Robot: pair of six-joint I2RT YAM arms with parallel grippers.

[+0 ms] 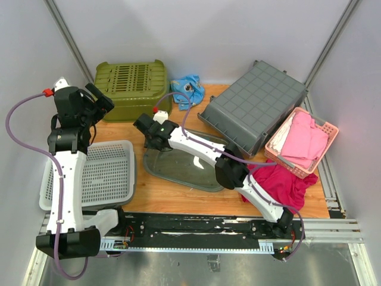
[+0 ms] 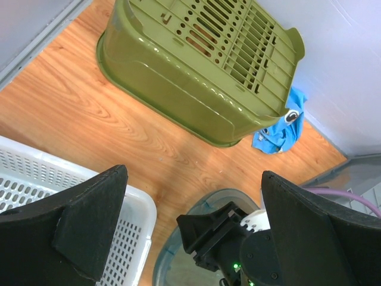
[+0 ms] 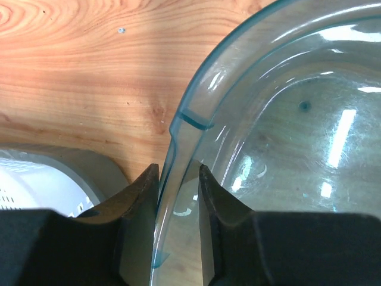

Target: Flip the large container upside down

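The large clear, blue-tinted container (image 1: 184, 170) lies open side up on the wooden table, between the white basket and the red cloth. My right gripper (image 1: 149, 132) is at its far left rim. In the right wrist view the gripper (image 3: 178, 179) is shut on that rim, one finger outside and one inside the container (image 3: 286, 119). My left gripper (image 1: 98, 98) is raised above the table's left side, open and empty (image 2: 193, 176). The left wrist view looks down on the right gripper (image 2: 208, 232) and the container's rim (image 2: 169, 256).
An olive green crate (image 1: 131, 83) (image 2: 196, 65) stands upside down at the back left, a blue cloth (image 1: 189, 89) beside it. A grey bin (image 1: 256, 104) leans at the back right. A pink basket (image 1: 330, 128) of pink cloth and a red cloth (image 1: 280, 182) lie right. A white basket (image 1: 107, 173) sits left.
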